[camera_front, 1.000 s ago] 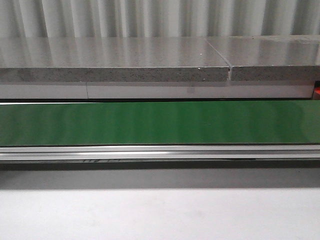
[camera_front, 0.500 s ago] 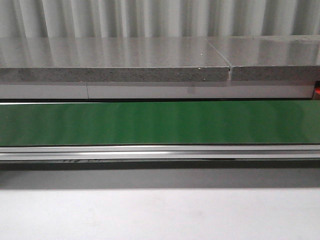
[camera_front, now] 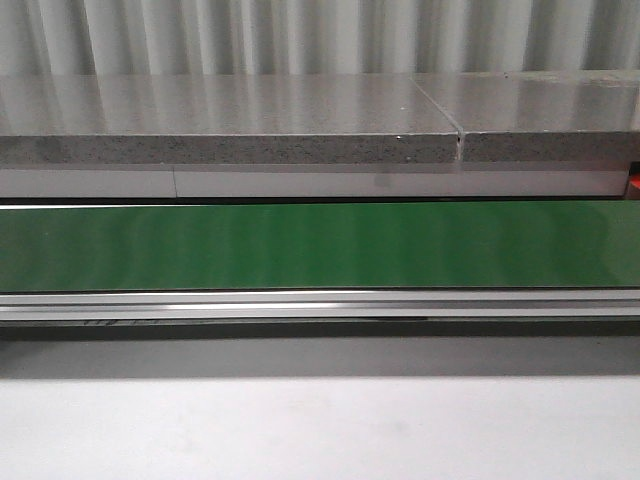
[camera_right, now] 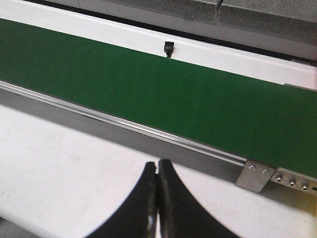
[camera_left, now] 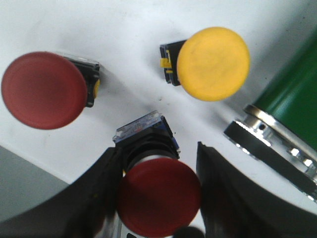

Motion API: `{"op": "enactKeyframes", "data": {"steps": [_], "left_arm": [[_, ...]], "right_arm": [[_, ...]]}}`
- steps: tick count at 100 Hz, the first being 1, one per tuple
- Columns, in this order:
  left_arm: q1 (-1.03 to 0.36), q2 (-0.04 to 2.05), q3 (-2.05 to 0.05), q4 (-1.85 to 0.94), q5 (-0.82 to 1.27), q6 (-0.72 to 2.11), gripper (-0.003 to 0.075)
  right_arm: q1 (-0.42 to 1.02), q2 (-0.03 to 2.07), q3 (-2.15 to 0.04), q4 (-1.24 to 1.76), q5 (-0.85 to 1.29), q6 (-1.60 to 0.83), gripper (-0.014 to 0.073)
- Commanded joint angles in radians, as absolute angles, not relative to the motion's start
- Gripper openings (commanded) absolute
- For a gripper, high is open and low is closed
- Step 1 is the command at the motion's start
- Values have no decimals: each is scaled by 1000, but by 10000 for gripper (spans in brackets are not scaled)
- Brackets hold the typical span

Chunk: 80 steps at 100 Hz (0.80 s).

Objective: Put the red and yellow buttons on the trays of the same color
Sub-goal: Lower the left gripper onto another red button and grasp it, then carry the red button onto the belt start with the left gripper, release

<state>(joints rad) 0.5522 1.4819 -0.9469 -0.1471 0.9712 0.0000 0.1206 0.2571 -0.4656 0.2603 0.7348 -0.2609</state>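
Claw (camera_left: pixel 158 198) on my left arm stood open, straddling a red button (camera_left: pixel 157 196), fingers not yet pinching. Another red button (camera_left: pixel 43 90) lay at ten o'clock, the yellow button (camera_left: pixel 213 63) at one. Right claw (camera_right: pixel 157 198) was closed, empty. I feared the rounded cap slipping sideways on closing.

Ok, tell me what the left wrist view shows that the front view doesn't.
Only the left wrist view shows buttons: a red button between the left gripper jaws, a second red button and a yellow button lying on the white table. Only the front view shows the grey stone slab behind the belt and the belt's full run. Both show the green conveyor belt.
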Motion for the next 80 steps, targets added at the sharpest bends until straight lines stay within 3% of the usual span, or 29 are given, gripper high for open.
{"op": "enactKeyframes", "data": {"steps": [1, 39, 80], "left_arm": [[556, 1415, -1000, -161, 1012, 10, 186], [396, 1390, -1273, -171, 1128, 46, 186], [208, 1576, -1394, -171, 1130, 46, 186]], "right_arm": [[119, 268, -489, 276, 670, -273, -67], [119, 268, -489, 276, 670, -273, -67], [119, 268, -489, 276, 670, -273, -67]]}}
